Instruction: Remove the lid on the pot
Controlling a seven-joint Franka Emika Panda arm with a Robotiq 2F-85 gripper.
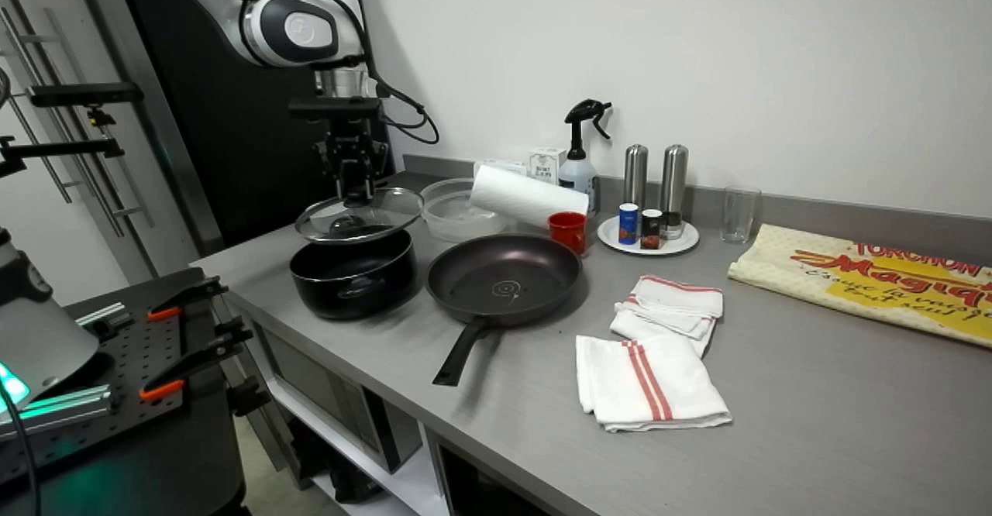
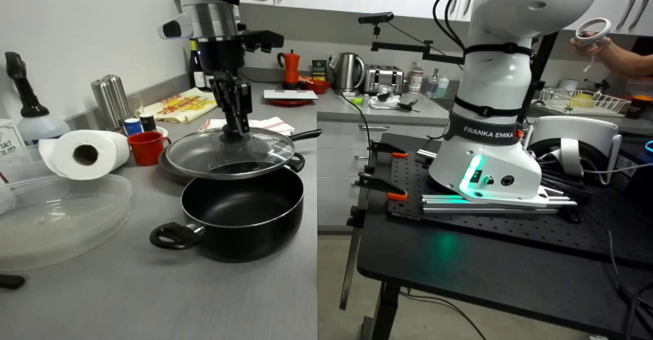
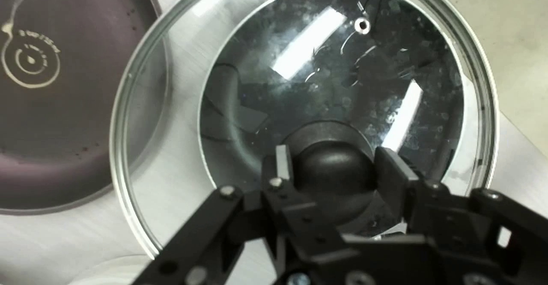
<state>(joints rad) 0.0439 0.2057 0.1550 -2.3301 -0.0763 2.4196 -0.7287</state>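
The clear glass lid (image 1: 391, 208) is in the air above the squat black pot (image 1: 329, 290), a little tilted, with a gap between them. The lid (image 2: 199, 151) and the pot (image 2: 255, 238) also show in an exterior view, where the pot's inside is open to sight below the lid's near edge. My gripper (image 1: 356, 194) points down over the lid's centre. In the wrist view my gripper (image 3: 333, 160) has its two fingers on either side of the lid's dark knob (image 3: 334, 165), shut on it. The pot shows through the lid (image 3: 265, 92) there.
A black frying pan (image 1: 504, 283) stands beside the pot, its handle toward the counter's front edge. A clear plastic bowl (image 1: 453, 221), a paper towel roll (image 1: 527, 194) and a red mug (image 1: 568, 231) stand behind. Folded towels (image 1: 651, 384) lie farther along the counter.
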